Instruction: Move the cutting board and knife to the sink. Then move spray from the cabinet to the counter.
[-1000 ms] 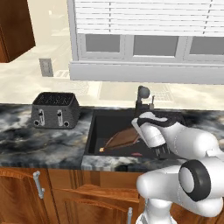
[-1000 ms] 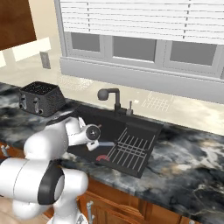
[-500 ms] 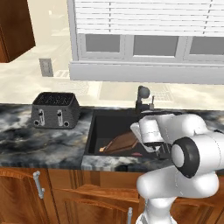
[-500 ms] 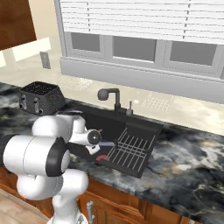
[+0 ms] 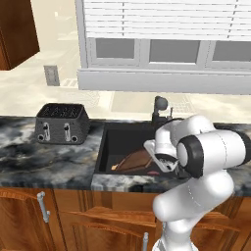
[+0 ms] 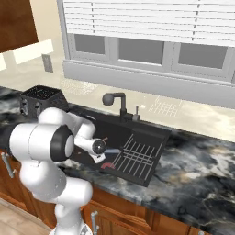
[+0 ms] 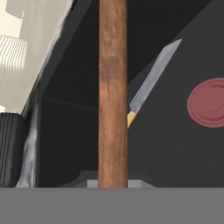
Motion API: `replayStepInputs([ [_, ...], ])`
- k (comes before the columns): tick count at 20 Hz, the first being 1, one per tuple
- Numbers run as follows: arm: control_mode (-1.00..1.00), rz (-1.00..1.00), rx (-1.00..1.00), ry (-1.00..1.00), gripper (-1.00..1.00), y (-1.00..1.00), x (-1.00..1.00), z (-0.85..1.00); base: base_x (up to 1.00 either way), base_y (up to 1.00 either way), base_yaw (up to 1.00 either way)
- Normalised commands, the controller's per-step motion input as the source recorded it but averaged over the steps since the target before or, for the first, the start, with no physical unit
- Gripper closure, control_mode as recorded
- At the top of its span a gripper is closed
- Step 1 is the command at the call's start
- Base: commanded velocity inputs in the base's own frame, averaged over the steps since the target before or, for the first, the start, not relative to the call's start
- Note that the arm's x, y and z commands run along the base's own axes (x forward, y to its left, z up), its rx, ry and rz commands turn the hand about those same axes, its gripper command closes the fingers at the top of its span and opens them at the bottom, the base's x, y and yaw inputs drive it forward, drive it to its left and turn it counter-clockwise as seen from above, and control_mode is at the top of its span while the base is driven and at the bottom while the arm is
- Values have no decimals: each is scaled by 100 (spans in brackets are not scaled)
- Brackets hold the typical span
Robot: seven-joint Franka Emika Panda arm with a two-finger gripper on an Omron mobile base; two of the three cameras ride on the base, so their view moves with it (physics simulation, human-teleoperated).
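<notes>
The brown cutting board (image 7: 113,87) runs edge-on straight up from my gripper (image 7: 113,182), which is shut on its near end. In the left base view the cutting board (image 5: 133,162) lies tilted inside the dark sink (image 5: 115,142), with my white arm in front of its right half. The knife (image 7: 151,83), grey blade and orange handle, lies on the sink floor just beside the board. The wooden wall cabinet (image 5: 14,29) hangs at the upper left. The spray is out of view. Marbled counter (image 5: 44,157) flanks the basin.
A black toaster (image 5: 61,122) stands on the counter left of the sink. The dark faucet (image 6: 117,98) rises behind the basin. A wire rack (image 6: 137,153) fills the sink's right part, and a red disc (image 7: 208,103) lies on its floor. Window blinds are behind.
My arm's elbow has risen. The board stays in the basin, still gripped, hardly shifted.
</notes>
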Motion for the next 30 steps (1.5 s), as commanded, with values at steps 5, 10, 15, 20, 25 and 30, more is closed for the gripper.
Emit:
replayStepInputs([
  [5, -100, 0, 0, 0, 100, 1, 24, -18, 0, 0, 0],
  [10, -100, 0, 0, 0, 100, 0, 21, -21, 0, 0, 0],
  [15, -100, 0, 0, 0, 100, 2, 26, -18, 0, 0, 0],
  [20, -100, 0, 0, 1, -100, 7, 26, -15, 0, 0, 0],
  [25, -100, -1, 0, 8, -100, 9, 15, 1, 0, 0, 0],
  [30, -100, -5, -1, 10, -100, 3, -2, 46, 0, 0, 0],
])
